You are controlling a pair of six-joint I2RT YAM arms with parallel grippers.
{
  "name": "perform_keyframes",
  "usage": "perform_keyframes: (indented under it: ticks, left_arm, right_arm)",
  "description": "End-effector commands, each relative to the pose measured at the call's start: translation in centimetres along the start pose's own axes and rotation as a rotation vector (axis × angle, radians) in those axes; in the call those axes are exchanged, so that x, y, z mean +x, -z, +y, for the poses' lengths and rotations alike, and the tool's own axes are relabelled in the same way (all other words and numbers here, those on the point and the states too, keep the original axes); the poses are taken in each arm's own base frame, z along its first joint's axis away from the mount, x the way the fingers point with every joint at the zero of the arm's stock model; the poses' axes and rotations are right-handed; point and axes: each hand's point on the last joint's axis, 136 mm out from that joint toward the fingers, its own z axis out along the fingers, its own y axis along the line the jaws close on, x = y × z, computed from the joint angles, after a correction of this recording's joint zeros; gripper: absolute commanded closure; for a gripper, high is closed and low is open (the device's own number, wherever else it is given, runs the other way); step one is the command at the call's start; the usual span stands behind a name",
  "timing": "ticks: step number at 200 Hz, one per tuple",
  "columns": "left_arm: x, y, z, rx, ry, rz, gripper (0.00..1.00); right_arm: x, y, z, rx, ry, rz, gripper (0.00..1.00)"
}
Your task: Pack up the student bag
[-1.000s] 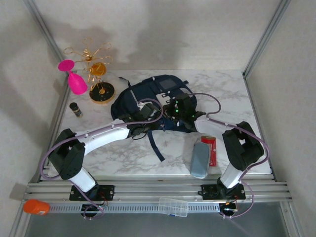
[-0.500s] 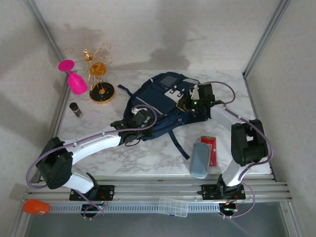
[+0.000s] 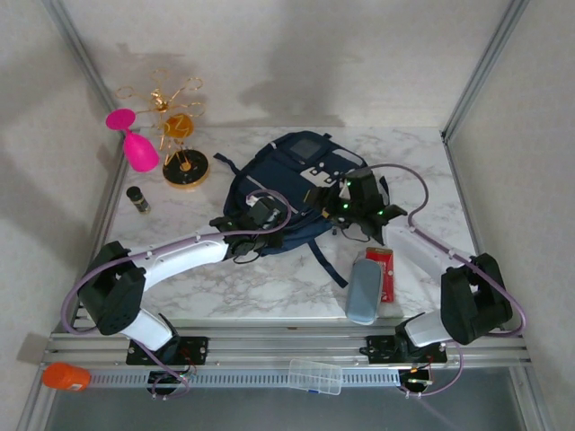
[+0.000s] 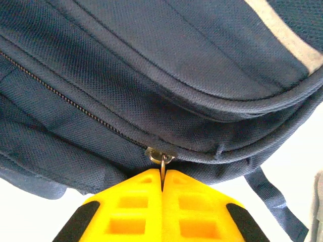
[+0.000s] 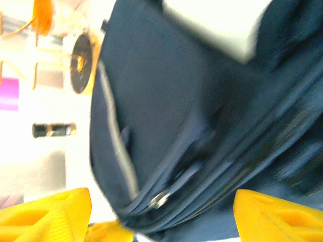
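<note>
Two pincers are set at the student bag (image 3: 287,175), which lies flat on the table (image 3: 422,171), beneath and ahead of both. The left pincer (image 4: 162,184) is closed to a narrow slit, and the zip pull (image 4: 162,165) is clamped between its fingertips. The zip slider (image 4: 160,153) sits just beyond the tips, and closed teeth run away to their upper left. The right pincer (image 5: 161,199) is spread wide with nothing held; navy fabric is seen between and beyond its fingers.

The bag is judged soft and limp: woven fabric that will fold, bunch and slide over the marble rather than resist. A pull on the zip alone is expected to drag the whole bag toward the left pincer, so the fabric should be pinned by the right pincer close to the zip line. The thin metal pull is small and may slip out if tugged at an angle.

The compartment ahead of the left pincer is zipped shut over the stretch visible, and its contents cannot be told. A grey case (image 3: 363,289) and a red packet (image 3: 382,269) lie outside the bag, on the near side of the right pincer, side by side. The case is closed and its contents are hidden.
</note>
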Motion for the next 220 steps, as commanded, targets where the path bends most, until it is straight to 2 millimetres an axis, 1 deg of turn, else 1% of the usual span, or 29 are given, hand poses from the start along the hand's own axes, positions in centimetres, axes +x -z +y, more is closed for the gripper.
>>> perform_keyframes:
  ticks: [1, 13, 31, 47, 63, 74, 84, 95, 107, 115, 130, 142, 144, 149, 171, 191, 203, 220]
  left_arm:
    - [-1.3, 0.3, -1.8, 0.045, 0.019, -0.029, 1.00]
    - [-1.4, 0.4, -2.0, 0.057, 0.019, -0.030, 1.00]
    - [-1.5, 0.4, -2.1, 0.059, 0.021, -0.034, 1.00]
    - [-1.4, 0.3, -2.2, 0.061, 0.019, -0.032, 1.00]
    - [-1.3, 0.2, -2.2, 0.061, 0.016, -0.029, 1.00]
    - [-1.3, 0.1, -2.0, 0.056, 0.018, -0.029, 1.00]
    - [-1.2, 0.1, -2.0, 0.057, 0.020, -0.031, 1.00]
    - [-1.1, 0.1, -1.9, 0.060, 0.024, -0.030, 1.00]
    - [-0.9, -0.1, -1.9, 0.065, 0.028, -0.026, 1.00]
    - [-0.8, -0.2, -1.9, 0.066, 0.030, -0.024, 1.00]
    - [-0.7, -0.4, -2.0, 0.072, 0.035, -0.023, 1.00]
    - [-0.5, -0.7, -1.8, 0.071, 0.045, -0.022, 1.00]
    - [-0.4, -0.7, -1.8, 0.071, 0.045, -0.020, 1.00]
    - [-0.3, -0.9, -1.8, 0.074, 0.048, -0.017, 1.00]
    - [0.4, -1.3, -1.8, 0.085, 0.056, -0.001, 1.00]
    - [0.6, -1.5, -1.5, 0.071, 0.057, 0.003, 1.00]
    - [0.7, -1.6, -1.4, 0.068, 0.056, 0.002, 1.00]
    - [0.9, -1.7, -1.0, 0.056, 0.054, -0.001, 1.00]
  right_arm:
    - [1.1, -0.7, 0.9, -0.065, -0.135, -0.020, 0.26]
    - [1.3, -1.2, 1.4, -0.084, -0.152, -0.027, 0.26]
    - [1.3, -2.2, 2.7, -0.110, -0.155, -0.006, 0.27]
    - [1.1, -2.8, 3.3, -0.114, -0.165, -0.008, 0.28]
    - [0.4, -2.8, 3.8, -0.124, -0.167, -0.040, 0.28]
    - [-0.2, -2.7, 3.8, -0.115, -0.174, -0.070, 0.30]
    - [-0.8, -2.3, 4.4, -0.144, -0.172, -0.100, 0.32]
    - [-0.9, -2.2, 5.2, -0.178, -0.167, -0.114, 0.34]
    - [-0.5, -2.5, 5.6, -0.178, -0.162, -0.105, 0.34]
    - [0.0, -3.0, 5.3, -0.146, -0.157, -0.101, 0.34]
    - [1.1, -3.7, 4.4, -0.101, -0.153, -0.119, 0.31]
    - [1.2, -4.1, 3.4, -0.088, -0.170, -0.146, 0.30]
    - [2.0, -4.4, 3.6, -0.091, -0.165, -0.133, 0.30]
    - [2.4, -4.6, 3.5, -0.095, -0.169, -0.130, 0.30]
    - [2.6, -5.9, 3.4, -0.102, -0.168, -0.142, 0.29]
    - [2.5, -6.9, 4.0, -0.096, -0.146, -0.140, 0.31]
    - [2.2, -7.0, 4.0, -0.096, -0.148, -0.151, 0.36]
    - [1.8, -6.6, 4.4, -0.113, -0.145, -0.169, 0.43]
